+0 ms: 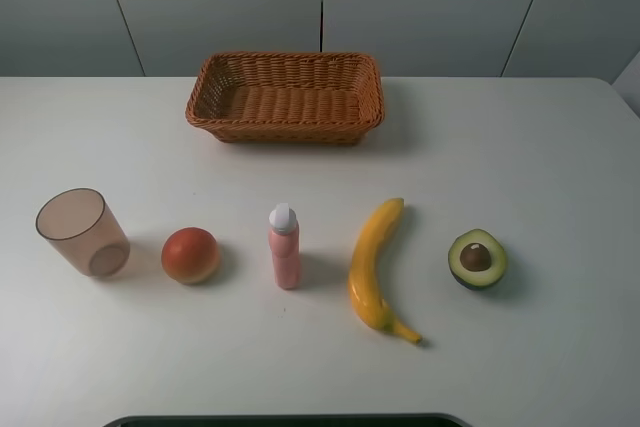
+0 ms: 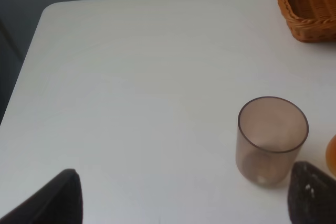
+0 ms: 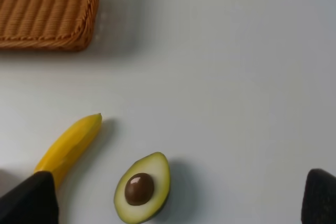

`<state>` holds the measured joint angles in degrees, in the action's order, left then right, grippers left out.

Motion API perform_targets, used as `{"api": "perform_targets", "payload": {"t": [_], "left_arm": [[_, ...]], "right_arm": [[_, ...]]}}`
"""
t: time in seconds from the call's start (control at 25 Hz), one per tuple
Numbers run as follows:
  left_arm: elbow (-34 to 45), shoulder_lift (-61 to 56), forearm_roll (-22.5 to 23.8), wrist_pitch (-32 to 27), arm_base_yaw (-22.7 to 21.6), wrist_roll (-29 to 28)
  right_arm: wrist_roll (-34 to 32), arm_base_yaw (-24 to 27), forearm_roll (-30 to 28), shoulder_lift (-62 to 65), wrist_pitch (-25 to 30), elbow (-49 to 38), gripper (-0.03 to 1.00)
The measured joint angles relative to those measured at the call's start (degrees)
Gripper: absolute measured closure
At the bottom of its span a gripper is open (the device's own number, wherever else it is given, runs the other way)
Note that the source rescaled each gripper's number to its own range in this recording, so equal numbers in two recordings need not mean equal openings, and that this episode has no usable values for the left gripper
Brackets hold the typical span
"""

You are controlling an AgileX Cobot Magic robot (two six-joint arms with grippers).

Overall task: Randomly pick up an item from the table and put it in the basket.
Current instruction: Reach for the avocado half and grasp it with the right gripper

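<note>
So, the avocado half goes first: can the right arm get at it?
Probably yes: the avocado half lies pit-up on the table, apart from the banana, with the right end effector open and facing it.

No text, brand, number or sign is legible anywhere, not even on the pink bottle near the middle of the table.

Bright, even light; soft shadows on table. Wrist cams: fingers dark & blurry, sharp past them.
</note>
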<state>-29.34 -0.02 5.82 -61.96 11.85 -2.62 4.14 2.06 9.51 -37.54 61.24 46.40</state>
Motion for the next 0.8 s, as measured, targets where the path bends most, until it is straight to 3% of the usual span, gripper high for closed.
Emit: {"api": "perform_targets", "payload": {"t": [0.24,0.52,0.64,0.8], "left_arm": [[0.0,0.0,0.0,0.0,0.0,0.0],[0.0,0.0,0.0,0.0,0.0,0.0],[0.0,0.0,0.0,0.0,0.0,0.0],[0.0,0.0,0.0,0.0,0.0,0.0]], "right_arm": [[-1.06,-2.27,1.82,-16.0,-2.41,2.3,-0.03],[-14.62,-16.71,-3.83,-29.83,-6.84,2.3,-0.03],[-19.54,-19.61,-5.66,-36.78,-7.67,1.82,-0.03],[-21.21,-20.24,-5.79,-45.02,-12.05,-0.43,-0.03]]}}
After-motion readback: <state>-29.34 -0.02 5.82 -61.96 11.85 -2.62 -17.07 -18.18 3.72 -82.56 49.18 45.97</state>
